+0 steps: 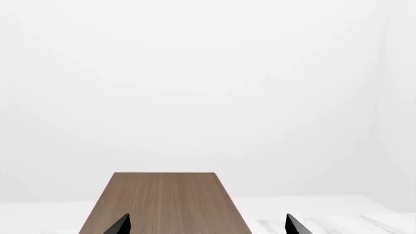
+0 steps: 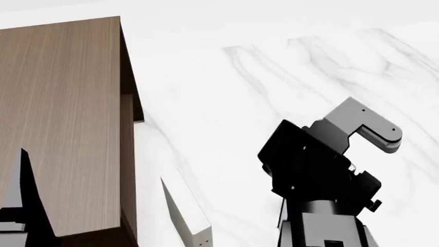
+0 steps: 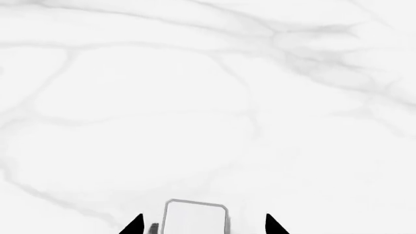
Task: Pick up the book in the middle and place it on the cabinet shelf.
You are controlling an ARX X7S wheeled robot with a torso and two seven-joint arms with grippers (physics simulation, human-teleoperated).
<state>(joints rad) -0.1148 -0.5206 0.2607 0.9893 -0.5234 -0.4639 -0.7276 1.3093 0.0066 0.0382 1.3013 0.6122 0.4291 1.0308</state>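
Observation:
The brown wood-grain cabinet [image 2: 61, 103] fills the left of the head view, seen from above its flat top. It also shows in the left wrist view [image 1: 162, 200]. My left gripper [image 2: 103, 206] is open and empty above the cabinet top, one dark finger [image 2: 20, 190] over the wood. In the left wrist view the left gripper [image 1: 208, 226] has its tips wide apart. My right gripper [image 2: 322, 149] is open around a white book on the marble right of the cabinet. In the right wrist view the right gripper [image 3: 204, 225] has the book's white end [image 3: 195, 219] between its tips.
A white marble surface [image 2: 274, 77] with grey veins spreads to the right of the cabinet and under the right arm. The cabinet's dark side wall [image 2: 130, 77] drops below its overhanging top. A pale book is in view between the cabinet and the right arm.

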